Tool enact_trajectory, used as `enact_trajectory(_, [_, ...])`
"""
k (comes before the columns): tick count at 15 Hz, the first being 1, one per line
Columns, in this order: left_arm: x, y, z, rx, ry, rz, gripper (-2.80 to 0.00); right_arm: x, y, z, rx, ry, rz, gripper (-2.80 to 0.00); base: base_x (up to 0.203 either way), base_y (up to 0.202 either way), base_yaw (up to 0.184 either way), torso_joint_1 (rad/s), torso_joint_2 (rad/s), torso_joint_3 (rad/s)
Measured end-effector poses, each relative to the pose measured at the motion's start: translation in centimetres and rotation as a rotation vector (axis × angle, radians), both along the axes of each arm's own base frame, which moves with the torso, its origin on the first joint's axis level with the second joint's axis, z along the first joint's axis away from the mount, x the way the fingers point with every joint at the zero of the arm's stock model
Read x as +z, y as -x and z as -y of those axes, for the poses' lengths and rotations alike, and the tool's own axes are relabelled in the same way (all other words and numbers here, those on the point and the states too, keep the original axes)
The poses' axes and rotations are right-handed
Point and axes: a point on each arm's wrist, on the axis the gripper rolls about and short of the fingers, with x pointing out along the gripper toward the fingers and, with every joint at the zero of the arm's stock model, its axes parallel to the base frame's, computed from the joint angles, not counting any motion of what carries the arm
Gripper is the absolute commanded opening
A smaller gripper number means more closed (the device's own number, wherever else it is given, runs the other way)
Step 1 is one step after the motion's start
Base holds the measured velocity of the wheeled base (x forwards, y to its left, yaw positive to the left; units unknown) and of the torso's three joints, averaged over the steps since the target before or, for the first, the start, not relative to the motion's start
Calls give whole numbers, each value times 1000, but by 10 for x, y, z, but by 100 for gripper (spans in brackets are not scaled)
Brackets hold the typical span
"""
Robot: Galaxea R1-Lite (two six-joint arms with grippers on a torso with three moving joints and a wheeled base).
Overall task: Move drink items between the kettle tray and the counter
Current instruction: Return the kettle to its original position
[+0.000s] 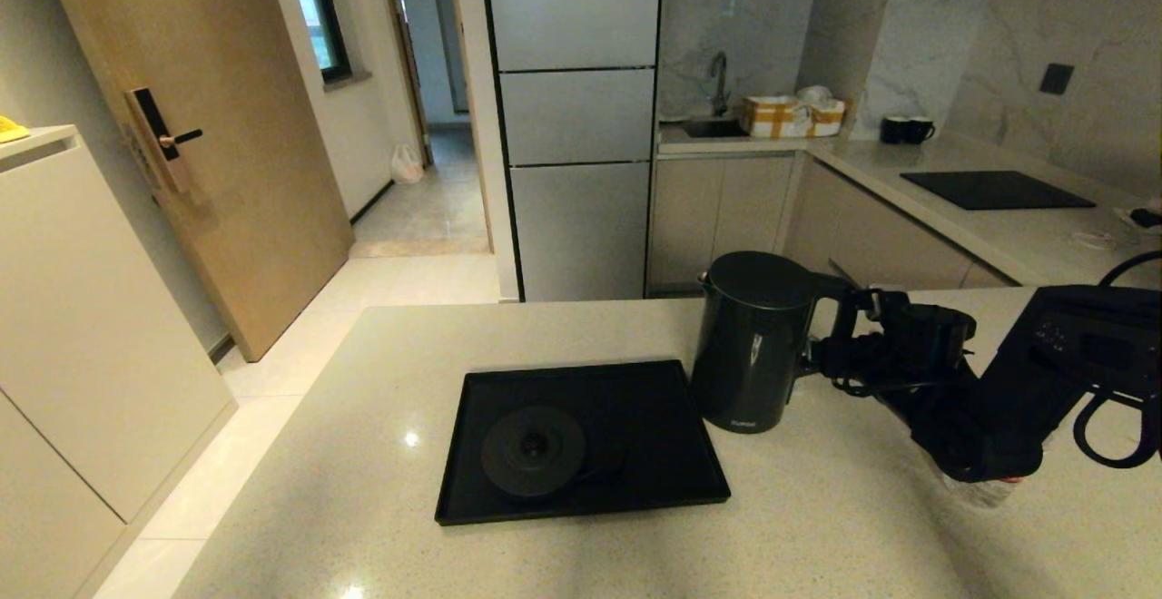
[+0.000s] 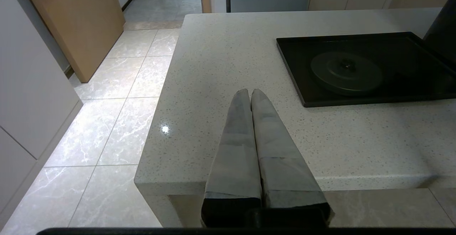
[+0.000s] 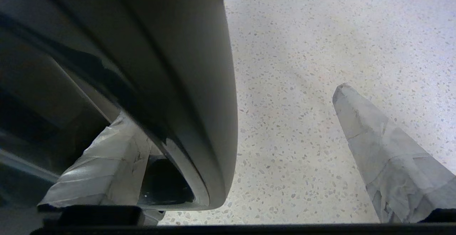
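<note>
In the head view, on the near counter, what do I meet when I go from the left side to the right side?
Kettle tray with the round kettle base on it → kettle, standing on the counter → right tool, open at the kettle's handle.

The beige speckled counter (image 1: 363, 454) carries the black tray (image 1: 672, 490) and, beside it, the kettle (image 1: 749, 345).

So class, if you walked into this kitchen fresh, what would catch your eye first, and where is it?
The tall black kettle stands on the counter just right of the tray, whose round base sits bare. The right gripper is at the kettle's handle, open, one finger inside the loop. The left gripper hangs shut over the counter's near edge.
</note>
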Motion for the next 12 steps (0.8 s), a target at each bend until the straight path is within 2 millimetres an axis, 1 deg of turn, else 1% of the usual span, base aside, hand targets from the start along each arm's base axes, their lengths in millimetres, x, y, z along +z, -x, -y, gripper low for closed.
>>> enact_trajectory(4, [0,0,0,0,0,0,-280,-1,0,8,15,10,4,0,0,0,0,0,0,0])
enact_trajectory(12, [0,0,0,0,0,0,-280,-2,0,9,53,22,-1,0,0,0,0,0,0,0])
